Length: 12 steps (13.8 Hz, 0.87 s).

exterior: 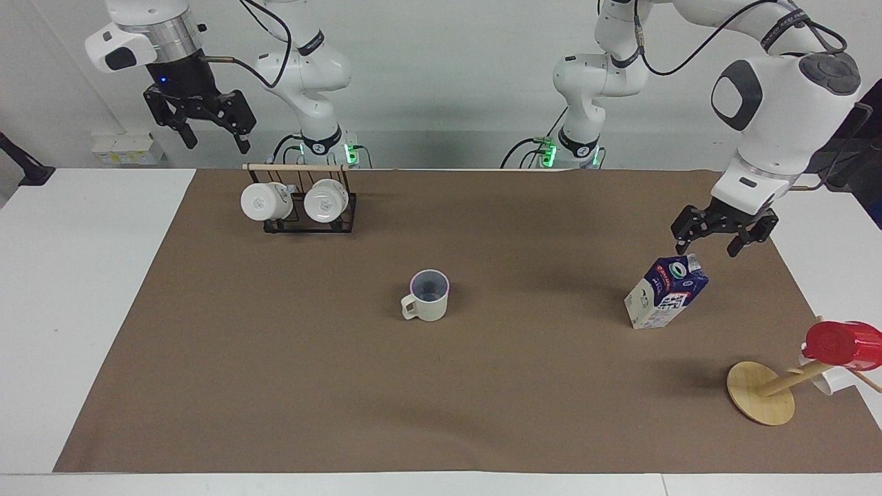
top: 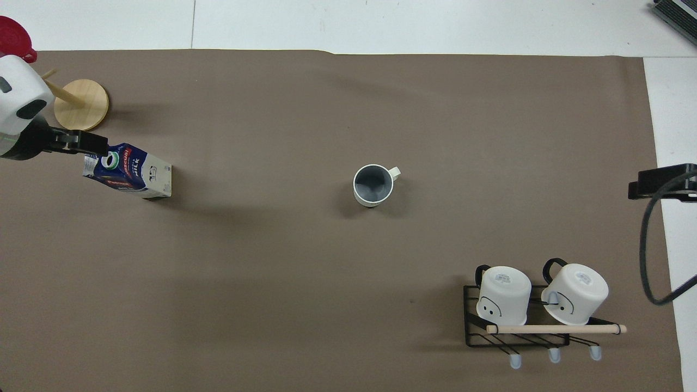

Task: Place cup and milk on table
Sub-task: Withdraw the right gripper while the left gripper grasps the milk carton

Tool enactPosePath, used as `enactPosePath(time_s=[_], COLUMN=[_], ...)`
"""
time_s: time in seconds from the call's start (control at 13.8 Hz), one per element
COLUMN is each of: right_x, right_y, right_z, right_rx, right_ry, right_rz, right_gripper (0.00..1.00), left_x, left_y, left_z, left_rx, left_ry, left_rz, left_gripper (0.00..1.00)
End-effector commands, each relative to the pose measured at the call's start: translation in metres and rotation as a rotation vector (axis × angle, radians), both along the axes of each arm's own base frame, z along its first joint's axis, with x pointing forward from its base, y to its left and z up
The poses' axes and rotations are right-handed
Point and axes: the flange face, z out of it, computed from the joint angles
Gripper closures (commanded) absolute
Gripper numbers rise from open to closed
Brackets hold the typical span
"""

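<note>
The cup (exterior: 428,295) was seen standing upright on the brown sheet of the table (exterior: 275,386), about midway between the two arms' ends, mouth up, with its loop handle turned toward the right arm's end. It was touched by neither gripper. The milk (exterior: 665,291) stood well apart from the cup, toward the left arm's end of the table, its gable top and green-ringed cap leaning toward that end in both views. The left gripper (exterior: 712,240) was held in the air just above the top of the milk, its fingers spread open and pointing down with nothing between them; in the facing view a gap could be made out between the fingertips and the carton. The right gripper (exterior: 215,138) was raised high at the right arm's end of the table, near the robots, over the table's edge beside the black wire rack (exterior: 310,219); its fingers were likewise spread open and empty. On that rack, under a wooden rod (exterior: 296,167), two white mugs (exterior: 295,201) were hung side by side, nearer to the robots than the cup. At the left arm's end, farther from the robots than the milk, a wooden mug tree (exterior: 763,393) with a round base was seen leaning, a red cup (exterior: 842,344) carried on it, and a white mug (exterior: 825,380) partly hidden under the red one.
</note>
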Motion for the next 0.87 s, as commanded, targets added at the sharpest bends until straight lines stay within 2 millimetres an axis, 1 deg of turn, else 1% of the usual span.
enactPosePath(time_s=[0.0, 0.07, 0.22, 0.29, 0.58, 0.65, 0.72, 0.8], right_x=[-0.006, -0.007, -0.010, -0.010, -0.013, -0.013, -0.015, -0.017], right_y=[-0.006, -0.010, -0.015, -0.014, -0.014, -0.011, -0.014, -0.014], right_z=[-0.006, -0.005, 0.003, 0.003, 0.001, 0.002, 0.001, -0.002], right_rx=[-0.031, -0.046, -0.072, -0.051, -0.043, -0.016, 0.001, 0.002], right_ry=[0.022, 0.040, 0.068, 0.068, 0.088, 0.078, 0.074, 0.080], right_rz=[0.080, 0.084, 0.081, 0.082, 0.072, 0.068, 0.052, 0.049], right_gripper=[0.00, 0.00, 0.00, 0.00, 0.00, 0.00, 0.00, 0.00], left_x=[-0.004, -0.002, 0.003, 0.005, 0.001, 0.000, -0.001, -0.001], left_y=[-0.003, -0.004, -0.005, -0.006, -0.008, -0.008, -0.007, -0.007], left_z=[-0.018, -0.023, -0.033, -0.043, -0.064, -0.068, -0.071, -0.071], left_rx=[-0.012, -0.012, -0.011, -0.010, -0.009, -0.009, -0.009, -0.009], left_ry=[-0.006, -0.014, -0.016, 0.000, 0.030, 0.035, 0.041, 0.041], left_rz=[-0.008, -0.010, -0.007, -0.007, -0.005, -0.006, -0.005, -0.005], left_gripper=[0.00, 0.00, 0.00, 0.00, 0.00, 0.00, 0.05, 0.26])
